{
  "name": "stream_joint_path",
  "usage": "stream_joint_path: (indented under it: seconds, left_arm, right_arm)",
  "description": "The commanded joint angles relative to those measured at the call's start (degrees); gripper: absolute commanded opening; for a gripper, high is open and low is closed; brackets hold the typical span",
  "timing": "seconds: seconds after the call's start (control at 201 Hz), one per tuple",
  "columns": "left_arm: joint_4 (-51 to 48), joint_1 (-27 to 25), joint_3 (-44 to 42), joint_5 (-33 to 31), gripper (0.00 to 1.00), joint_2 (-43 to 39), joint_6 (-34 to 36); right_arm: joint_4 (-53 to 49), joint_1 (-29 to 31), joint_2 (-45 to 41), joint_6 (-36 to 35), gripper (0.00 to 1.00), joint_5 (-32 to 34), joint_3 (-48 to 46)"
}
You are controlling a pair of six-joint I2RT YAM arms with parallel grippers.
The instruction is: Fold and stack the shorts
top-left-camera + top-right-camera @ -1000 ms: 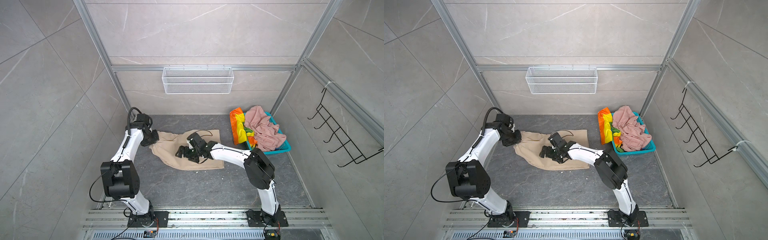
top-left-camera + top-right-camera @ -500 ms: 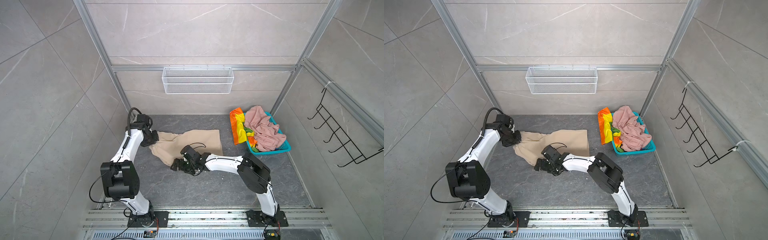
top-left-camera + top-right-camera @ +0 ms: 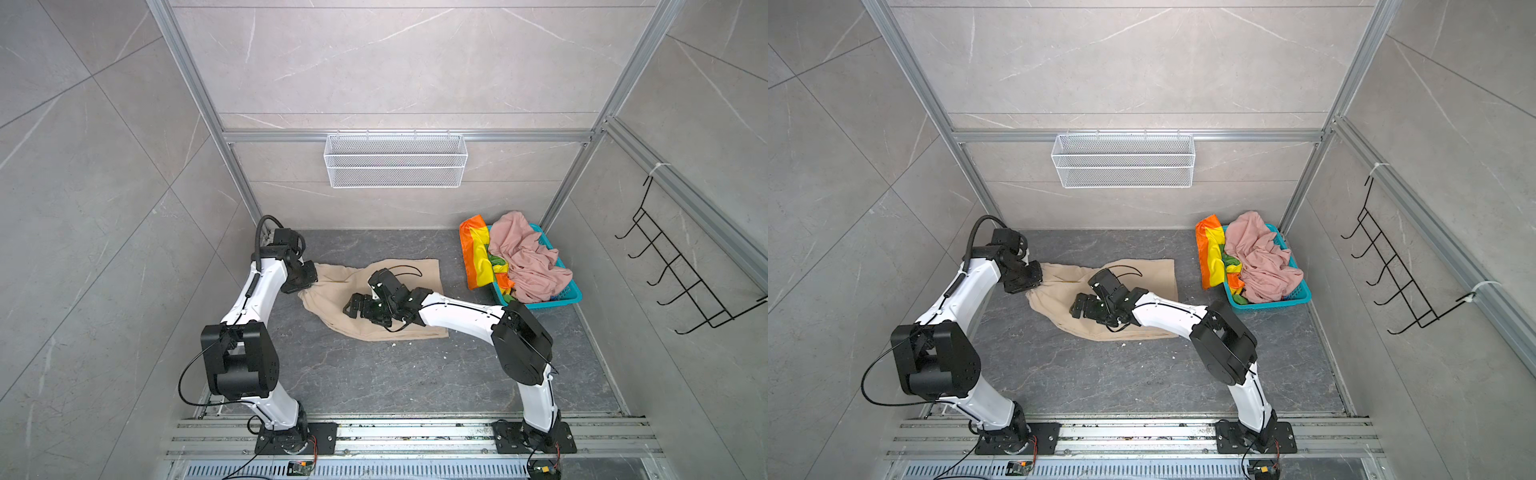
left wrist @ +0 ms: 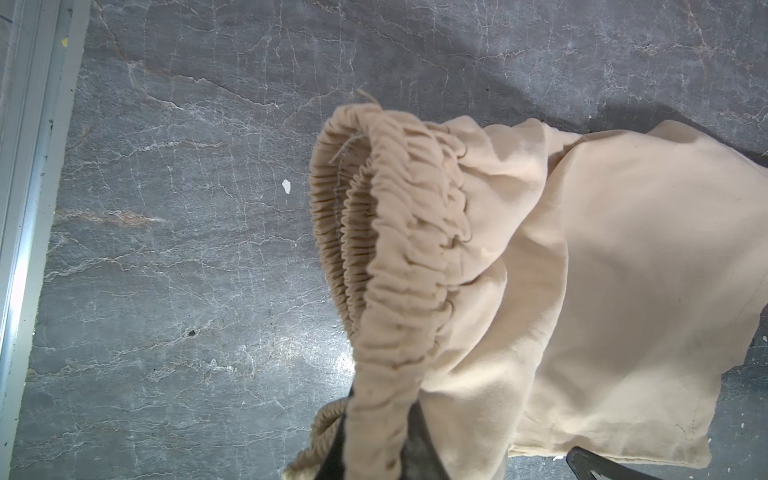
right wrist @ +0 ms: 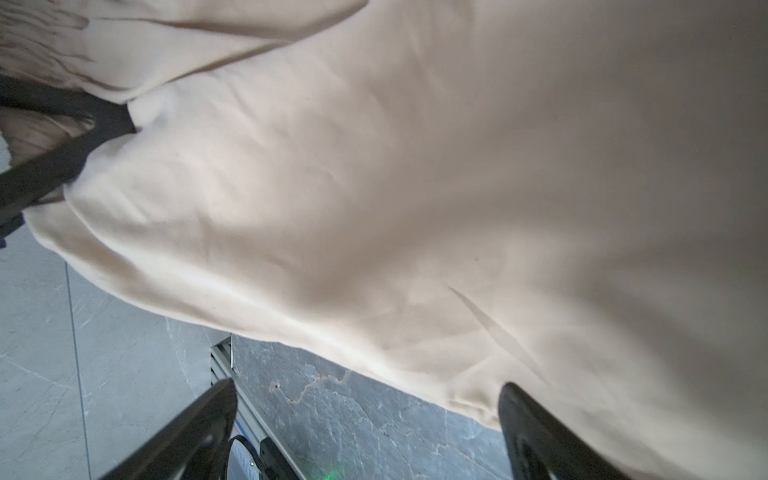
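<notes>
Centrally, on the dark grey marbled tabletop [image 3: 374,374], the plain beige fabric shorts [image 3: 428,274] lie spread. A teal perforated plastic basket [image 3: 552,301] at back right holds dusty pink shorts [image 3: 528,262] and rainbow-striped shorts [image 3: 478,253]. The left gripper [image 4: 378,436] pinches the beige waistband; the right gripper [image 5: 365,395] gapes wide above the cloth, empty.

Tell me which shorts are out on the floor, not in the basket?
The beige shorts, spread on the floor; the rainbow-striped shorts and pink shorts are heaped in the teal basket.
</notes>
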Motion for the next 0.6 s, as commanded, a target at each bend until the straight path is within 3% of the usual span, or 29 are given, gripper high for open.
stream_joint_path:
  seconds: [0.0, 0.309, 0.593]
  left_arm:
    - [0.6, 0.0, 1.1, -1.4, 0.0, -2.6, 0.4]
    - [0.7, 0.1, 1.8, -1.5, 0.0, -1.6, 0.3]
    - [-1.2, 0.0, 3.8, -4.6, 0.0, -2.1, 1.4]
  right_arm:
    - [-0.8, 0.8, 3.1, -0.3, 0.99, -0.6, -0.1]
    - [2.5, 1.9, 3.1, 1.4, 1.0, -0.2, -7.1]
    - [0.1, 1.7, -0.6, 0.0, 0.99, -1.0, -5.8]
